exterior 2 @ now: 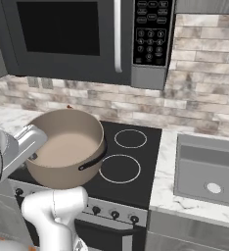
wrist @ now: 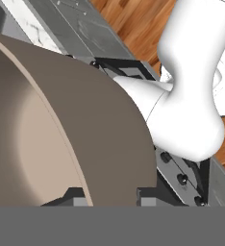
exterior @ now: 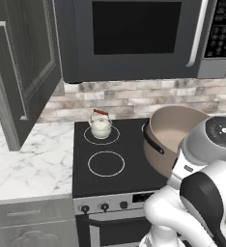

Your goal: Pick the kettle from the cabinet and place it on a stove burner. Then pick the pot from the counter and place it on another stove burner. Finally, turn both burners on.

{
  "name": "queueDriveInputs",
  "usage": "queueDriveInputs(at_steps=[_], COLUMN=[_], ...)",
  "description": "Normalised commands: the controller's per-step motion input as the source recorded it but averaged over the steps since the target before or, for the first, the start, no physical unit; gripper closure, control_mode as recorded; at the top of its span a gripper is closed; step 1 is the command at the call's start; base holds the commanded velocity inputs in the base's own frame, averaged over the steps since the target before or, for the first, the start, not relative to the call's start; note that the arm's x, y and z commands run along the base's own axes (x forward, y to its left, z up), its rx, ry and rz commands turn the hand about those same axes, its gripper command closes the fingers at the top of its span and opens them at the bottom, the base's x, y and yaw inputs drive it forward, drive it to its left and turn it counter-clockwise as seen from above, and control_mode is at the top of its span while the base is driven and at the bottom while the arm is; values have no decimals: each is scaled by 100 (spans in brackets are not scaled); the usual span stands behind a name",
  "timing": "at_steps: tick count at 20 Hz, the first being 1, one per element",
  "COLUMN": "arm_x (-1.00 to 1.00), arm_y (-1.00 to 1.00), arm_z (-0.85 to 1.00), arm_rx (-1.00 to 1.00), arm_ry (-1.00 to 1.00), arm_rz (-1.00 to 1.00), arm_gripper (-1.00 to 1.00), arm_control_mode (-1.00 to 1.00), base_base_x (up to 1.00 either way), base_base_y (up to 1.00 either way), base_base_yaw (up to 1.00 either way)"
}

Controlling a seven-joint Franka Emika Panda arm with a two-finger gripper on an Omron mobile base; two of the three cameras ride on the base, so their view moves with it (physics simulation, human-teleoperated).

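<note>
left base view: kettle (exterior: 101, 126) stands on far-left burner (exterior: 101, 134); pot (exterior: 172, 137) tilted over the cooktop's right side | right base view: pot (exterior 2: 66, 147) above near-left burner, right burners (exterior 2: 119, 168) free | hand view: gripper (wrist: 109, 196) pinches the pot rim (wrist: 61, 139), one finger each side; wooden floor behind

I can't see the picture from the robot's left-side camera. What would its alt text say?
A white robot arm holds a big taupe pot tilted above the right side of a black cooktop. A small cream kettle sits on the back left burner. A dark microwave hangs above, with an open cabinet door at left.
</note>
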Motion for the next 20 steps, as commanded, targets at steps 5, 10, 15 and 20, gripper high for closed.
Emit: queueDriveInputs(at_steps=[5, 10, 15, 20], arm_x=[0, 0, 0, 0], arm_y=[0, 0, 0, 0], arm_z=[0, 0, 0, 0], arm_rx=[0, 0, 0, 0], arm_ry=[0, 0, 0, 0], arm_rz=[0, 0, 0, 0], arm_gripper=[100, 100, 100, 100], arm_control_mode=[100, 100, 100, 100], base_base_x=[0, 8, 13, 18], base_base_y=[-28, -18, -24, -24], base_base_yaw=[13, 16, 13, 12])
